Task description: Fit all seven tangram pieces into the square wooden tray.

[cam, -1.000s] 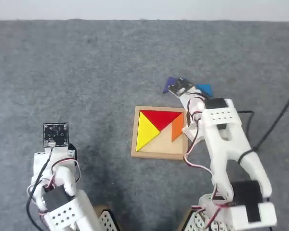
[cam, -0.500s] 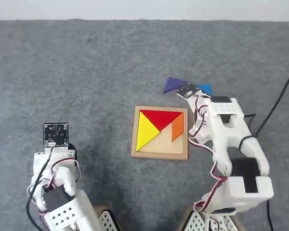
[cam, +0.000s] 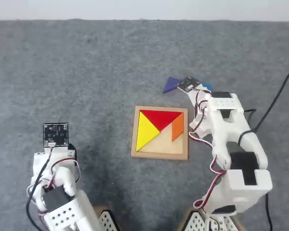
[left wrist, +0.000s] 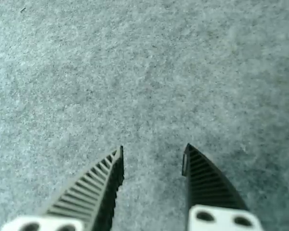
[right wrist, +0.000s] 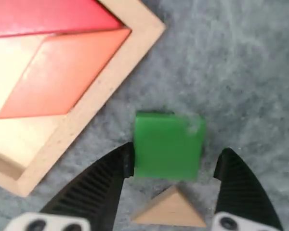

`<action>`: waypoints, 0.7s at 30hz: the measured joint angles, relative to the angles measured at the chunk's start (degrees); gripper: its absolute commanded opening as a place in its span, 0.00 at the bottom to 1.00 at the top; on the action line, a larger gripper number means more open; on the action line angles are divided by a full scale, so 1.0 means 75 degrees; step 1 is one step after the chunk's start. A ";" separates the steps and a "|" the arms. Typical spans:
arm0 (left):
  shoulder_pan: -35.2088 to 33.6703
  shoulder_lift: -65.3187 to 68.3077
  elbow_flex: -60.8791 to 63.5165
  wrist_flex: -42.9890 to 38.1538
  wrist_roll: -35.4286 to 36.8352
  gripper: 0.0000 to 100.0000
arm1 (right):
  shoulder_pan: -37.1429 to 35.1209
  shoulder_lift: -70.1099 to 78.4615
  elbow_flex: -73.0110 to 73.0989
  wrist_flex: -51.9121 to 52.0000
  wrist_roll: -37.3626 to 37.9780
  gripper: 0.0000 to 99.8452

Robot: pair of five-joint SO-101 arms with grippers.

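The square wooden tray (cam: 160, 154) lies mid-table holding a red triangle (cam: 160, 117), a yellow triangle (cam: 145, 132) and an orange parallelogram (cam: 177, 128). My right gripper (right wrist: 176, 163) is open, straddling a green square (right wrist: 168, 145) on the carpet just outside the tray's corner (right wrist: 144, 36). A small wood-coloured triangle (right wrist: 169, 209) lies close by the green square. A purple piece (cam: 171, 84) and a blue piece (cam: 207, 87) peek out beside the right arm (cam: 221, 120). My left gripper (left wrist: 151, 156) is open over bare carpet, its arm (cam: 55, 187) at the front left.
Grey carpet covers the table, with wide room left of and beyond the tray. A black cable (cam: 277, 101) runs along the right edge.
The right arm swung away from the tray's right edge and settled beside its far right corner, its wrist turning slightly. The left arm has not moved.
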 measured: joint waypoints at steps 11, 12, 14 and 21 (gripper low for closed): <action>0.0000 0.0000 0.0000 0.0000 0.0000 0.19 | 0.0059 -0.0012 0.0141 -0.0141 -0.0012 0.01; 0.0000 0.0000 0.0000 0.0000 0.0000 0.19 | 0.0059 -0.0023 0.0141 -0.0141 -0.0023 0.01; 0.0000 0.0000 0.0000 0.0000 0.0000 0.19 | 0.0059 -0.0117 0.0141 -0.0035 -0.0023 0.01; 0.0000 0.0000 0.0000 0.0000 0.0000 0.19 | -0.0141 -0.2368 -0.0610 0.1606 -0.0023 0.01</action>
